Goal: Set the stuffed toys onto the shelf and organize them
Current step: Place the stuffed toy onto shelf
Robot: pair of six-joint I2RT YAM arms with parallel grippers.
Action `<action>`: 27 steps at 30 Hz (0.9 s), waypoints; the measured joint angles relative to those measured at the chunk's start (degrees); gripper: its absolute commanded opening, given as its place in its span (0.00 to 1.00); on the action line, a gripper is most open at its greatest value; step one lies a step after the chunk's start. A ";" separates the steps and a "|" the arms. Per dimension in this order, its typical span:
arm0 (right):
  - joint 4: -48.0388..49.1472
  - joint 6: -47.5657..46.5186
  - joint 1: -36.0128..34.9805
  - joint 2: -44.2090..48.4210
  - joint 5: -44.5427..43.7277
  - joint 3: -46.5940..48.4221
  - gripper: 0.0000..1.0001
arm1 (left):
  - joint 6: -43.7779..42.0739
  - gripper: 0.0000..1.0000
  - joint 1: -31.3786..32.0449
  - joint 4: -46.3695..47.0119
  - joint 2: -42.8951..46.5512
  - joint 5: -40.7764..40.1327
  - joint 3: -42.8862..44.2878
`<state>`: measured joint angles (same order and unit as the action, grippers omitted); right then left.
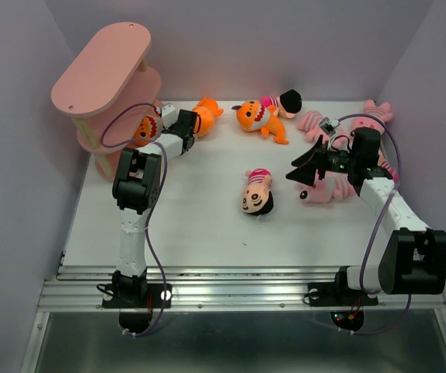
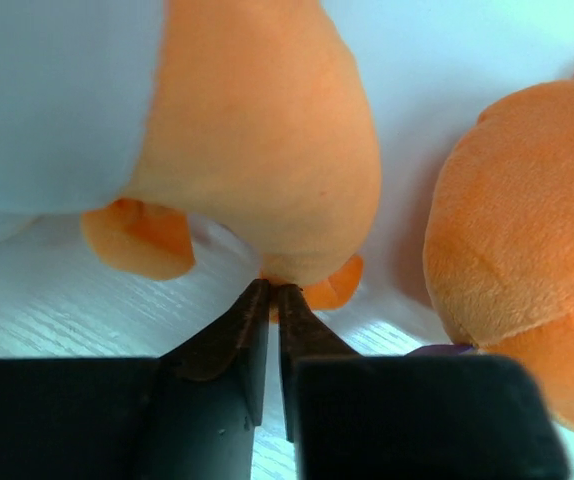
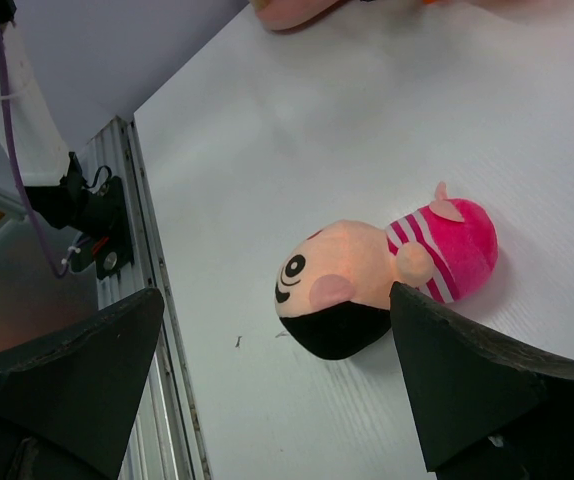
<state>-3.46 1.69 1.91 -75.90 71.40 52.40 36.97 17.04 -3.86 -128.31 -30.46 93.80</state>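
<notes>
Near rail (image 1: 231, 284): aluminium, running along the front edge of the white table (image 1: 200, 241), with both arm bases bolted to it.
Left gripper (image 2: 272, 292): fingers drawn together to a thin slit, tips pressed against the underside of the near orange toy (image 2: 267, 140); whether fabric is pinched between them cannot be told.
Right gripper (image 1: 301, 172): fingers spread wide apart, holding nothing, hanging above the table and pointing toward its middle.
Centre doll (image 1: 258, 193): lying on its back mid-table, black hair toward the arms, magenta striped body away; in the right wrist view it shows between the open fingers.
Far doll (image 1: 281, 101): at the back edge, touching the middle orange toy (image 1: 256, 116).
Shelf-end orange toy (image 1: 145, 128): toothy face outward, tucked under the middle board at the shelf's near end; whether it rests on the lowest board is unclear.
Pink striped animals (image 1: 374, 115): three on the right side of the table, one partly under the right arm.
Shelf (image 1: 102, 70): pink, three tiers on pale posts, standing in the far left corner, its top board bare.
</notes>
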 measured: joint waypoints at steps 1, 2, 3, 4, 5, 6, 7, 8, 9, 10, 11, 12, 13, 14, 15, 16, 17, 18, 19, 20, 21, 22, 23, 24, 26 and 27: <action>0.00 0.00 0.00 0.00 0.00 0.00 1.00 | -0.39 0.08 0.00 0.11 0.00 -0.02 0.00; 0.00 0.00 0.00 0.00 0.00 0.00 1.00 | -0.79 0.02 0.00 0.26 0.00 -0.04 0.00; 0.00 0.00 0.00 0.00 0.00 0.00 1.00 | -1.07 0.00 0.02 0.46 0.00 -0.11 0.00; 0.00 -0.02 0.00 -0.02 0.00 0.00 1.00 | -1.42 0.00 0.04 0.66 0.00 -0.15 0.00; 0.02 -0.02 0.00 -0.04 0.00 0.00 1.00 | -1.99 0.00 0.04 0.85 0.00 -0.20 0.00; 0.00 -0.02 0.00 -0.11 0.00 0.00 1.00 | -2.67 0.00 0.04 1.09 0.00 -0.26 0.00; 0.02 -0.02 0.00 -0.22 0.00 0.00 1.00 | -3.08 0.00 0.04 1.20 0.00 -0.33 0.00; 0.00 -0.02 0.00 -0.31 0.00 0.00 1.00 | -4.13 0.00 0.04 1.36 0.02 -0.48 -0.02; -0.02 -0.02 0.00 -0.37 0.00 0.00 1.00 | -4.76 0.00 0.04 1.44 0.02 -0.59 -0.02; 0.00 -0.02 0.00 -0.37 0.00 0.00 1.00 | -6.12 0.00 0.04 1.46 0.15 -0.81 -0.11; 0.00 -0.02 0.00 -0.37 0.00 0.00 1.00 | -6.64 0.00 0.04 1.46 0.31 -0.90 -0.22; 0.00 -0.02 0.00 -0.37 0.02 0.00 1.00 | -8.20 0.00 0.04 1.42 0.61 -1.14 -0.39; 0.00 -0.02 0.00 -0.37 0.02 0.00 1.00 | -9.51 0.00 0.04 1.44 0.92 -1.27 -0.44; 0.00 -0.02 0.00 -0.39 0.04 0.00 1.00 | -10.19 0.00 0.04 1.44 1.11 -1.29 -0.44; 0.00 -0.02 0.00 -0.42 0.04 0.00 1.00 | -11.52 0.00 0.04 1.44 1.46 -1.31 -0.44; 0.00 0.00 0.00 -0.42 0.07 0.00 1.00 | -12.83 0.00 0.04 1.46 1.79 -1.33 -0.44; 0.00 0.00 0.00 -0.44 0.09 0.00 1.00 | -13.73 0.00 0.04 1.49 2.12 -1.31 -0.44; 0.00 0.00 0.00 -0.52 0.17 0.00 1.00 | -14.67 0.00 0.04 1.49 2.40 -1.31 -0.44; 0.00 0.00 0.00 -0.55 0.20 0.00 1.00 | -15.93 0.00 0.04 1.49 2.71 -1.31 -0.39; 0.00 0.00 0.00 -0.59 0.20 0.00 1.00 | -16.90 0.00 0.04 1.42 2.82 -1.31 -0.31; 0.00 -0.02 0.00 -0.59 0.22 0.00 1.00 | -17.90 0.00 0.04 1.42 2.84 -1.31 -0.11; 0.00 -0.02 0.00 -0.59 0.20 0.00 1.00 | -18.86 0.00 0.04 1.42 2.84 -1.29 0.11; 0.00 -0.02 0.00 -0.59 0.20 0.00 1.00 | -20.33 0.00 0.04 1.25 2.84 -1.27 0.46; 0.00 -0.02 0.00 -0.59 0.22 0.00 1.00 | -21.73 0.00 0.04 1.03 2.84 -1.29 0.94; 0.00 -0.02 0.00 -0.59 0.22 0.00 1.00 | -24.09 0.00 0.04 0.72 2.84 -1.31 2.01; 0.00 -0.02 0.00 -0.59 0.22 0.00 1.00 | -25.18 0.00 0.04 0.66 2.84 -1.31 2.69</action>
<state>-3.46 1.67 1.91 -76.49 71.61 52.40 11.79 17.08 -3.20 -125.47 -31.77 96.49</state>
